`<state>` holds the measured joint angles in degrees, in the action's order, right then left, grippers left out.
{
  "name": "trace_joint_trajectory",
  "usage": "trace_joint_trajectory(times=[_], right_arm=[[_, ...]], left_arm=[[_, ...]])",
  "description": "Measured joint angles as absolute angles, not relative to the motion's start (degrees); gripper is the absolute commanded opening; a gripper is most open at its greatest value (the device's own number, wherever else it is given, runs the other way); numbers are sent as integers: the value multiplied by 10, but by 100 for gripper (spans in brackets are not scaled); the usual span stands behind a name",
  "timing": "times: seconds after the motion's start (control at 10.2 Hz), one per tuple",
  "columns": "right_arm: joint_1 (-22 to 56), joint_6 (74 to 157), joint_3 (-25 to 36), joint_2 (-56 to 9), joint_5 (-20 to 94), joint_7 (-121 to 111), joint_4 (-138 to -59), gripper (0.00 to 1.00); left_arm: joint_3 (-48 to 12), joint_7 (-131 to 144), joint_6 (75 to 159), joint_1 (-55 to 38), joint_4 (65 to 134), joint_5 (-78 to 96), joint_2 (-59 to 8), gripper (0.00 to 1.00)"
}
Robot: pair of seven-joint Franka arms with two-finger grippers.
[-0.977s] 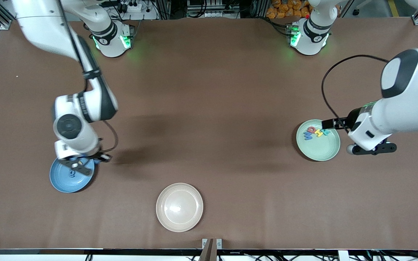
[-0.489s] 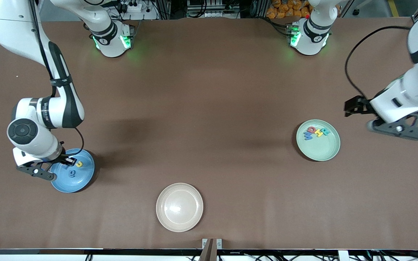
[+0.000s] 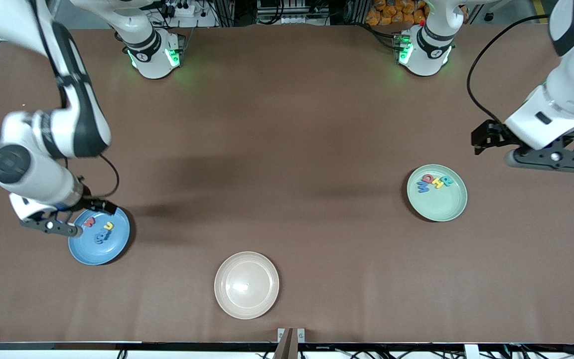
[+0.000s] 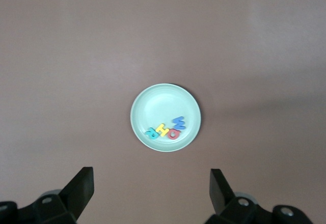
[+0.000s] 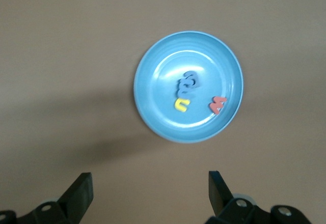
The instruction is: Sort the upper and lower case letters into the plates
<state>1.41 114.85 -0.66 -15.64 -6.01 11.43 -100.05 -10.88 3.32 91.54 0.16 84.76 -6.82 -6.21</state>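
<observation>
Four letters now lie in the blue plate (image 3: 99, 237): a red one (image 5: 218, 104), a yellow one (image 5: 181, 104) and two touching bluish ones (image 5: 188, 83) that are hard to read. Half a second ago the red letter was not there, so the right hand (image 3: 48, 225) has just dropped it. That hand has opened wide and moved off; it now hangs empty over the plate's edge at the right arm's end of the desk. The mint plate (image 3: 437, 193), toward the left arm's end, holds its four letters (image 4: 165, 129) as before. The left hand (image 3: 552, 158) (wide open and holding nothing) has pulled away from that plate and waits over bare desk. The beige plate (image 3: 246, 284) is empty, and no loose letter shows on the desk (image 3: 287, 149), so I judge the sorting is finished or nearly so.
</observation>
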Motion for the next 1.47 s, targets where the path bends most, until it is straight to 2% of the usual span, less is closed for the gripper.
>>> trace_joint_trajectory(times=[0.29, 0.59, 1.47], right_arm=[[-9, 1049, -7, -71, -24, -9, -963, 100], [-6, 907, -14, -49, -22, -32, -842, 100], [-7, 874, -13, -26, -21, -50, -820, 100]], left_arm=[[-94, 33, 915, 3, 881, -68, -21, 100], [-97, 22, 915, 2, 895, -68, -2, 100], [-92, 83, 918, 1, 903, 4, 0, 100]])
